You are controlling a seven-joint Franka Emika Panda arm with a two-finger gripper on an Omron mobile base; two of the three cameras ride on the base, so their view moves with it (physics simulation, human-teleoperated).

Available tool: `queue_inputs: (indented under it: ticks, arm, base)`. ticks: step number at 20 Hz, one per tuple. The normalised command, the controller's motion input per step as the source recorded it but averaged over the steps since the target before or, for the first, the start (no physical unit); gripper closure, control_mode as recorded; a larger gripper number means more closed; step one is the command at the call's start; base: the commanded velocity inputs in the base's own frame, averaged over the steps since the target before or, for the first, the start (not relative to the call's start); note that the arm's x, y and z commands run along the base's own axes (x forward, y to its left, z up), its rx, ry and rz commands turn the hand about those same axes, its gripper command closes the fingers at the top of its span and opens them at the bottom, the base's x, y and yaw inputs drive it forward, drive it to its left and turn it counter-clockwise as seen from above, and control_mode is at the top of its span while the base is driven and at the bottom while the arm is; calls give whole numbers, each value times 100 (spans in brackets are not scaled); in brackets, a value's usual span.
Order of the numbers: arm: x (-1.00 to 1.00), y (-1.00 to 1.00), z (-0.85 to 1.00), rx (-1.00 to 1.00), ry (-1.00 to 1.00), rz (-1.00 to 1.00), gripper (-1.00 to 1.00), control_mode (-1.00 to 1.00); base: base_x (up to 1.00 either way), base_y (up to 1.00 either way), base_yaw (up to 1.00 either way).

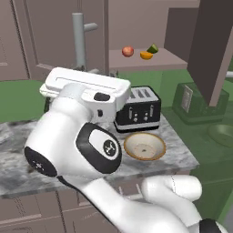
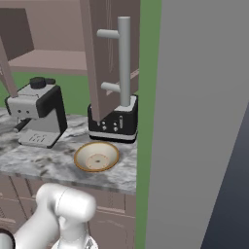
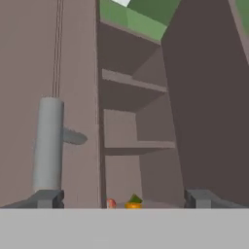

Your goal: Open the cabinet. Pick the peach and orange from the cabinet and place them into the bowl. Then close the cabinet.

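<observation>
In the upper middle of the left base view, the cabinet (image 1: 136, 57) stands open, and on its bottom shelf sit the peach (image 1: 128, 51) and, just right of it, the orange (image 1: 146, 55) with a dark green fruit (image 1: 153, 48) touching it from behind. The bowl (image 1: 144, 146) waits empty on the tabletop (image 1: 18, 173), just in front of the black toaster (image 1: 139, 108).

In the hand view the hand (image 3: 124, 198) is spread wide and holds nothing; its left tip sits at the foot of the grey door handle (image 3: 47, 143), with the fruit small and far off between the tips at the bottom centre.

The next step looks to be moving the cabinet doors. To pick the peach well after that, I would back clear of the handle first, then go in level above the shelf edge and close on the peach from its free left side (the orange's neighbour crowds the right).

Open room is fair between the two swung doors; the right door (image 1: 214, 45) hangs low in the upper right, so the carry down to the bowl should stay left of it and above the toaster.
</observation>
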Motion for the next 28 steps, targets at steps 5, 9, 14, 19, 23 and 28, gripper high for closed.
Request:
queue_inputs:
  ticks: [5, 9, 14, 19, 23, 28]
  arm:
    - [0, -100, 0, 21, -1, 23, -100, -100]
    - [15, -99, 0, 13, -1, 32, -100, -100]
    - [2, -78, -2, 1, 0, 41, -100, -100]
    - [0, -43, -9, 0, 0, 43, -100, -100]
    - [4, -18, -14, -1, 0, 41, -100, -100]
    - [6, 3, -8, -1, 3, 23, -100, -100]
  base:
    - [0, 0, 0]
    - [0, 0, 0]
    - [0, 0, 0]
    - [0, 0, 0]
    - [0, 0, 0]
    - [0, 0, 0]
